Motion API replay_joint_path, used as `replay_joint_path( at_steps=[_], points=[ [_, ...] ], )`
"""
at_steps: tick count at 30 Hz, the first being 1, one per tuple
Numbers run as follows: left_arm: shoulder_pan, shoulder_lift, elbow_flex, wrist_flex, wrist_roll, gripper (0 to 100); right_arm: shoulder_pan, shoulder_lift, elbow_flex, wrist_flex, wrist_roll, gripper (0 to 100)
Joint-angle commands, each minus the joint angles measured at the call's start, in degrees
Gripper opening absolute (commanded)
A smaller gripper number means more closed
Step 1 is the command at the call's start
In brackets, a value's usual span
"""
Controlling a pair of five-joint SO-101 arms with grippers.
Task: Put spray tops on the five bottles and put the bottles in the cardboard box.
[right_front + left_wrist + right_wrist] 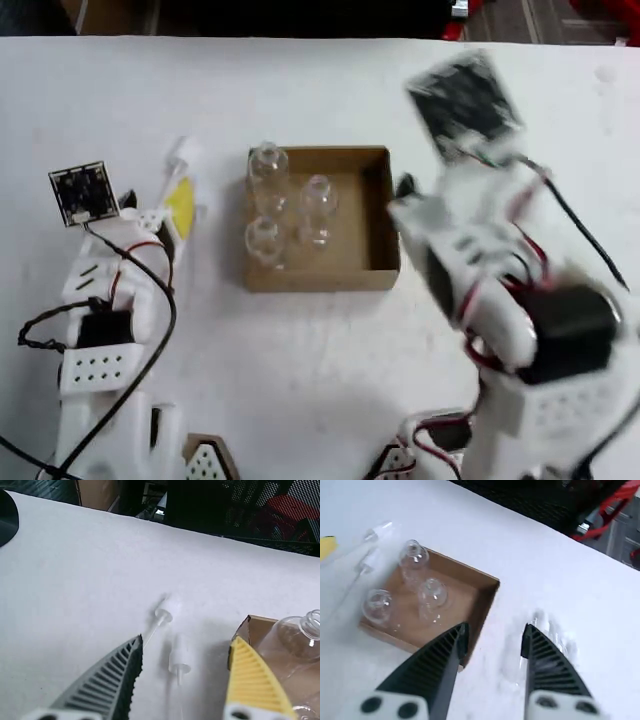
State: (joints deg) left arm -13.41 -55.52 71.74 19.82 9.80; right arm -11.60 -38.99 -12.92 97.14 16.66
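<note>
- The left gripper (187, 641), with one grey ridged finger and one yellow, is spread wide. A white plastic spray top (179, 660) lies on the white table (75, 580) between its fingers, and a second spray top (164, 612) lies just past the tips.
- The left arm (100, 330) stretches low along the table, left of the brown cardboard box (320, 278).
- The right gripper (494, 628), with black fingers parted, hangs over the table just beside the box's right wall. Between its tips lies a clear shape too blurred to identify.
- The right arm (500, 300) leans in from the right.
- Three clear round bottles (432, 591) stand upright in the box.
</note>
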Motion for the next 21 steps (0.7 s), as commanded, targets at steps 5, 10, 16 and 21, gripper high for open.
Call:
replay_joint_path(
  at_steps=[5, 10, 16, 21],
  points=[
    [-0.5, -1.5, -0.2, -2.0, -0.5, 27, 13.8, -12.4, 27.3, -14.7, -0.2, 15.4],
    [-0.5, -1.5, -0.3, -2.0, -0.5, 27, 18.6, -16.7, 50.5, -29.5, -0.6, 15.2],
    [-0.5, -1.5, -0.4, -2.0, -0.5, 27, 16.4, -17.5, 71.6, -52.5, -11.9, 15.5],
    [-0.5, -1.5, -0.6, -2.1, -0.5, 27, 16.2, -17.5, 80.9, -61.8, -12.2, 15.5]
  ],
)
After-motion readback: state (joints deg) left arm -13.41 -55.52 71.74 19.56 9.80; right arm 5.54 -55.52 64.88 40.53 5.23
